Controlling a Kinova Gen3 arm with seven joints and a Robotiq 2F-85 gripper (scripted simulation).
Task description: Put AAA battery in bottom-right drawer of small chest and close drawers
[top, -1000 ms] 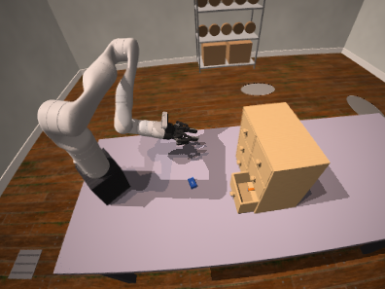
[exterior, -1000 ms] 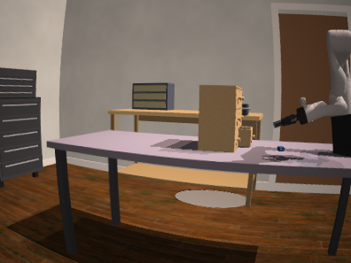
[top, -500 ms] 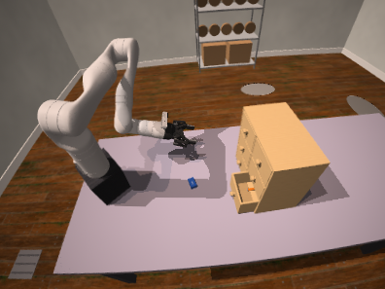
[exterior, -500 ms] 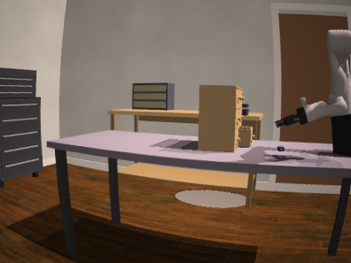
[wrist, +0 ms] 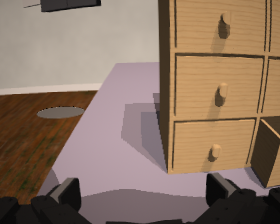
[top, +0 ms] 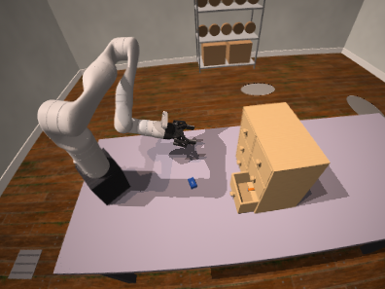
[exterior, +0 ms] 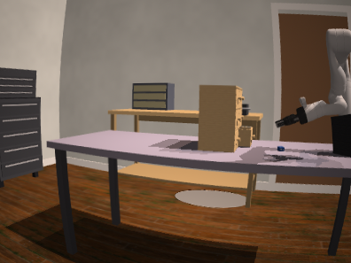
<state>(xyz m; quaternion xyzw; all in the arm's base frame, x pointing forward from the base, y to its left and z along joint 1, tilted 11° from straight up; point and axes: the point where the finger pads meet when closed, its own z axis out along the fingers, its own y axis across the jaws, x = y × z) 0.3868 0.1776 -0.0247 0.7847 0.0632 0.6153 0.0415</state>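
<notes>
The small wooden chest (top: 279, 155) stands on the right half of the table, its drawer fronts facing my arm. It also shows in the exterior view (exterior: 220, 118) and the wrist view (wrist: 219, 78). The bottom right drawer (top: 244, 193) is pulled partly out and stays level; its edge shows in the wrist view (wrist: 268, 153). A small orange thing (top: 251, 189), which looks like the battery, lies inside it. The other drawers are in. My gripper (top: 189, 134) (wrist: 143, 190) is open and empty, above the table left of the chest and pointing at it.
A small blue block (top: 192, 182) lies on the table between my arm's base and the chest, seen also in the exterior view (exterior: 280, 148). A metal shelf (top: 228, 23) stands at the back wall. A side table with a cabinet (exterior: 152, 96) stands behind.
</notes>
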